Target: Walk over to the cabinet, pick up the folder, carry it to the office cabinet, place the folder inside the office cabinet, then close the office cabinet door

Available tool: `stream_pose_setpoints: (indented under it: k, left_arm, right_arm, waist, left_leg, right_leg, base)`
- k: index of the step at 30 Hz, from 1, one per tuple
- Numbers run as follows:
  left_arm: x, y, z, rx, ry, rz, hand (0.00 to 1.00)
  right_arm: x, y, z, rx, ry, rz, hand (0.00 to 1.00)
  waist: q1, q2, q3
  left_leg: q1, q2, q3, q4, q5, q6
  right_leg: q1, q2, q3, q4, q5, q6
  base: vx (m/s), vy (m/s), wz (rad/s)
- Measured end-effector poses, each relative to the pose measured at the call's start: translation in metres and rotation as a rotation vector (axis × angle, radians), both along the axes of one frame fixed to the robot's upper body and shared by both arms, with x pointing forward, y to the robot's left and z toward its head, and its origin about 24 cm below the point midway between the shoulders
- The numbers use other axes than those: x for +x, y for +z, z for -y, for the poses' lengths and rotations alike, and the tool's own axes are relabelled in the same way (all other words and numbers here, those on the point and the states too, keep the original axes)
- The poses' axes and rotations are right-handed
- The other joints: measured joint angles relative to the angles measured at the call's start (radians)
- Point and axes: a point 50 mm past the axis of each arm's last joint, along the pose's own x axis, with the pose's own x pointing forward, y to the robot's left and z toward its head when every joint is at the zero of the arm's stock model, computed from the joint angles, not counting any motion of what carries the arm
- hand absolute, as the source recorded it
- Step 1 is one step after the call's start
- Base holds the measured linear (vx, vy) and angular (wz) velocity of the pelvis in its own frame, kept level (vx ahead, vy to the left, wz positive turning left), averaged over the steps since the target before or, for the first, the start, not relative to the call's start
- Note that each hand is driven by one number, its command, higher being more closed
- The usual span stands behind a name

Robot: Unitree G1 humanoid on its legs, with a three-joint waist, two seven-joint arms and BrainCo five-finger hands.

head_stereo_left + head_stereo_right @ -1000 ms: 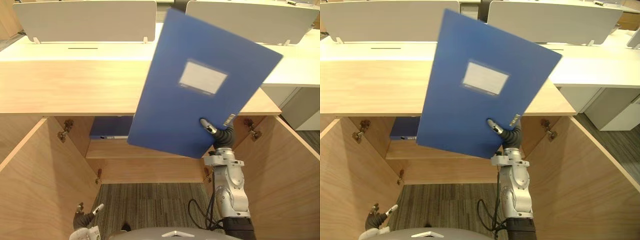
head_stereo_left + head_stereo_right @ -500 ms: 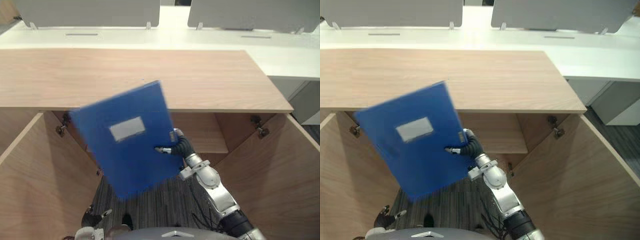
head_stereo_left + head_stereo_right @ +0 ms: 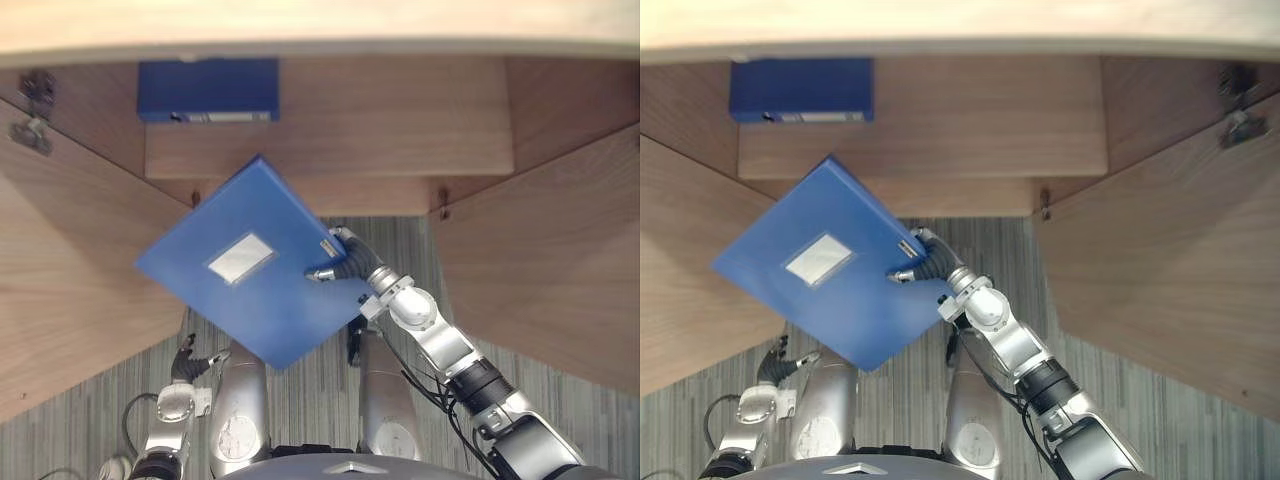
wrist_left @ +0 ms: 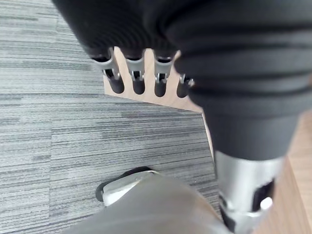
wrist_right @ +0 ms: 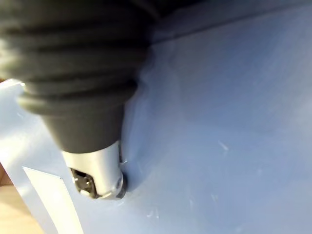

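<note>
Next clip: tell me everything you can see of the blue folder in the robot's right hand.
The blue folder is a flat, stiff-looking rectangle with a pale label on its upward face and a small pale fitting at the edge by the grip. The right hand pinches that edge, thumb on the face. The folder is held in the air, turned diagonally, above the grey carpet in front of the open cabinet. Nothing else touches it.
</note>
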Motion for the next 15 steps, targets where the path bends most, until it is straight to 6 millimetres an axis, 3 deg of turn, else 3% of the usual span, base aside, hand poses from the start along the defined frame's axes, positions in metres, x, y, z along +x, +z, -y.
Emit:
stream_pose_setpoints:
  k: [6,15]
  left_arm:
    - [0.025,0.022,0.003,-0.004,-0.002,0.121,0.0]
    - [0.041,0.04,0.003,-0.024,0.031,0.215,0.0]
  right_arm:
    - [0.013,0.044,0.026,0.301,-0.174,0.112,1.0]
    - [0.03,0.084,0.061,0.685,-0.311,0.17,1.0]
  waist:
    - [0.019,0.006,0.029]
    - [0.048,0.01,0.032]
  left_leg:
    - [-0.156,0.026,-0.009,0.088,-0.011,0.005]
    - [-0.284,0.033,-0.036,0.168,-0.022,0.009]
  right_leg:
    - [-0.158,0.005,0.001,0.096,-0.015,-0.006]
    - [-0.277,-0.001,-0.014,0.194,-0.052,-0.005]
  base:
    - [-0.07,-0.011,-0.03]
    - [0.03,-0.03,0.07]
